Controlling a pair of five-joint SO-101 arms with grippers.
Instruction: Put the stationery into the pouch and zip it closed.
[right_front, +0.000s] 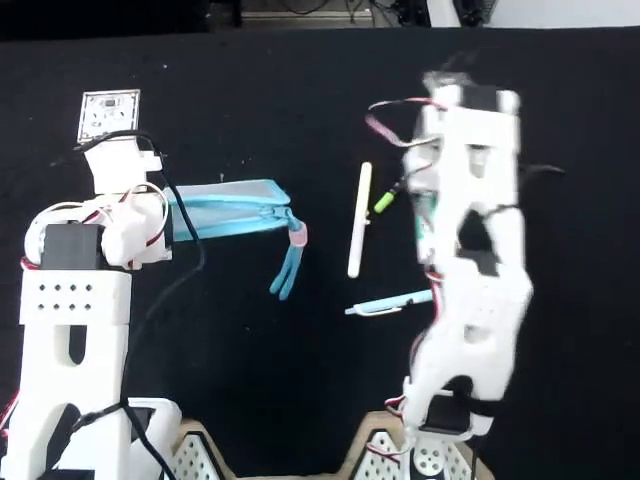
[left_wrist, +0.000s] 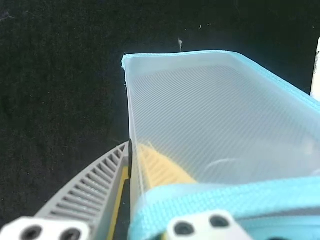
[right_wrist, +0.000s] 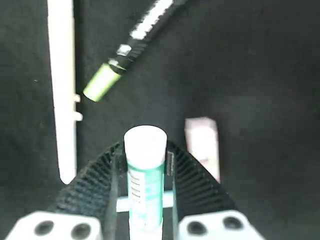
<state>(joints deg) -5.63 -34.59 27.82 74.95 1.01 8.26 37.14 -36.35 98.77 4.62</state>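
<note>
My left gripper (left_wrist: 134, 160) is clamped shut on one end of the pouch (right_front: 230, 210), pinching its mesh wall. The tasselled zipper pull (right_front: 290, 260) hangs off the opposite end. Just beyond that end lie a white pen (right_front: 359, 220), a blue pen (right_front: 390, 303) and a green-tipped pen (right_front: 385, 200). Farther from the pouch, my right gripper (right_wrist: 145, 152) is closed around a white-and-teal stick (right_wrist: 145, 140), probably glue, though I can't be sure. A pink eraser (right_wrist: 202, 145) sits beyond it. My worry is that the pouch mouth looks barely parted. If so, the stick could butt the rim, drag the pouch out of the left pincer, or knock the white pen away.
</note>
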